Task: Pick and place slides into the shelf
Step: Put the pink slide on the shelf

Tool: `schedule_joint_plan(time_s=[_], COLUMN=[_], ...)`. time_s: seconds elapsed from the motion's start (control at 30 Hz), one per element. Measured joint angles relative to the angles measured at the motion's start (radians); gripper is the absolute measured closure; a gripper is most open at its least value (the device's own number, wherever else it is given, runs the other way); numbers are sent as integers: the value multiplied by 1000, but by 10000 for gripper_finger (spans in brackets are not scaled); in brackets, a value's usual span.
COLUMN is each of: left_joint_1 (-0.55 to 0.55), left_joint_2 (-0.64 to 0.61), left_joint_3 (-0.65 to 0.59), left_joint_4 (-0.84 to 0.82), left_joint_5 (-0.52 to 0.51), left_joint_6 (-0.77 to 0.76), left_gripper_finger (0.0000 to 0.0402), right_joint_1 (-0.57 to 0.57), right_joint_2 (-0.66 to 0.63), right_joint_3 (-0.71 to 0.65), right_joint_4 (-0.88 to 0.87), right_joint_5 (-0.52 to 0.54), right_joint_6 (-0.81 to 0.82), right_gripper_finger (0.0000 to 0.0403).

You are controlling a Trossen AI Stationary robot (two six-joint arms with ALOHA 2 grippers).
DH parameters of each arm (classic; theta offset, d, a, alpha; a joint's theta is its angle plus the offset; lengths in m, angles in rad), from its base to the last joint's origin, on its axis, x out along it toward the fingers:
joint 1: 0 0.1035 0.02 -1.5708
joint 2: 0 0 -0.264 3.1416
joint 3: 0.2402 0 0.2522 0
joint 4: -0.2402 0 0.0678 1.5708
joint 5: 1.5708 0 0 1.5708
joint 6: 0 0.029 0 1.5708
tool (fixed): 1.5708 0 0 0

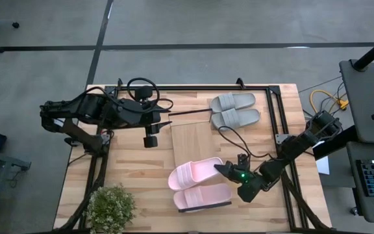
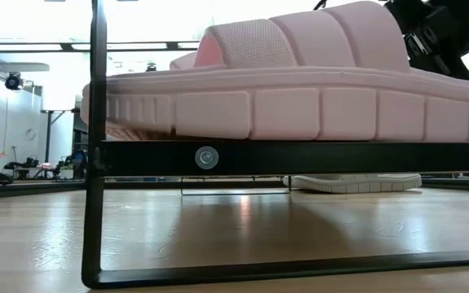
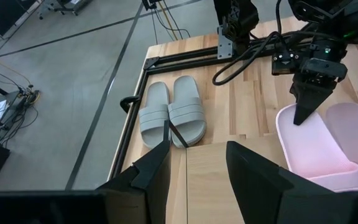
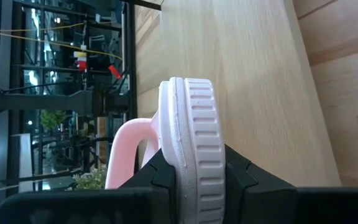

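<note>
Two pale pink slides lie across the near part of the light-wood shelf (image 1: 190, 140). My right gripper (image 1: 221, 169) is shut on the farther one (image 1: 197, 174). The nearer one (image 1: 203, 196) rests sole down, filling the low view (image 2: 300, 89) above the shelf's black frame bar (image 2: 300, 159). The grey pair (image 1: 236, 109) sits side by side, soles down, on the table beyond the shelf's far end. My left gripper (image 1: 163, 119) hangs high over the table's far left, open, holding nothing; its fingers (image 3: 160, 168) frame the grey pair (image 3: 169, 115). My right gripper pinches the heel end of the farther pink slide (image 4: 194, 149) between its two fingers. One finger (image 3: 303, 112) is on the footbed and the other under the sole. The fingers come from the table's right, slanting down, along the slide. Whether the toe end (image 1: 176, 179) rests on the shelf I cannot tell.
A potted green plant (image 1: 111, 207) stands at the table's near left corner. A black frame (image 1: 274, 117) runs along the table's edges, with cables (image 1: 236, 140) trailing to my right arm. Bare shelf board shows between the pink and the grey slides.
</note>
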Motion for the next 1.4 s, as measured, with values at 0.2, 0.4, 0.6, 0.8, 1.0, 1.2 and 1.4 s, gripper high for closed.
schedule_joint_plan(time_s=[0.2, 0.4, 0.6, 0.8, 1.0, 1.2, 1.4], left_joint_1=[0, 0, 0, 0, 0, 0, 0], left_joint_2=[0, 0, 0, 0, 0, 0, 0], left_joint_3=[0, 0, 0, 0, 0, 0, 0], left_joint_4=[14, 14, 22, 42, 42, 42, 42], left_joint_5=[1, 7, 23, 34, 34, 35, 35], left_joint_6=[0, -2, -5, -5, -3, -2, 1], left_gripper_finger=[262, 262, 262, 262, 262, 262, 262], right_joint_1=[-2, -2, -4, -31, -59, -61, -60], right_joint_2=[0, 0, 0, 1, 2, 2, 2], right_joint_3=[0, 0, 0, 0, 0, 0, 0], right_joint_4=[-10, -39, -46, -58, -61, -63, -74], right_joint_5=[-14, -22, -47, -76, -90, -127, -181], right_joint_6=[5, 41, 41, 40, 31, 27, 42], right_gripper_finger=[347, 348, 348, 348, 348, 348, 348])
